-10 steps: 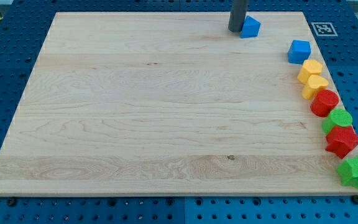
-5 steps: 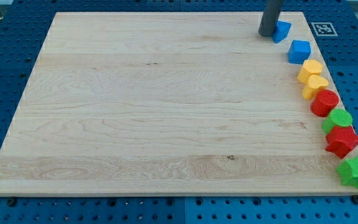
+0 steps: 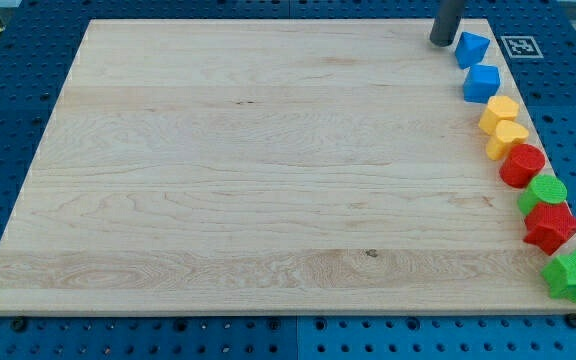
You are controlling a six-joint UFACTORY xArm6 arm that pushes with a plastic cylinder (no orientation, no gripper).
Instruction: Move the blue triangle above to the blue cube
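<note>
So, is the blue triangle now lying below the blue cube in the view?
No, the blue triangle lies just above the blue cube, toward the view's top, with my tip at its left.

Blue triangle (image 3: 472,47), blue cube (image 3: 482,82), pale wooden board (image 3: 248,170), dark tool (image 3: 442,42).

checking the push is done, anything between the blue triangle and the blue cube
Nothing. In the camera view the blue triangle sits just above the blue cube with only a sliver of bare board between them. My tip is left of the triangle.
</note>
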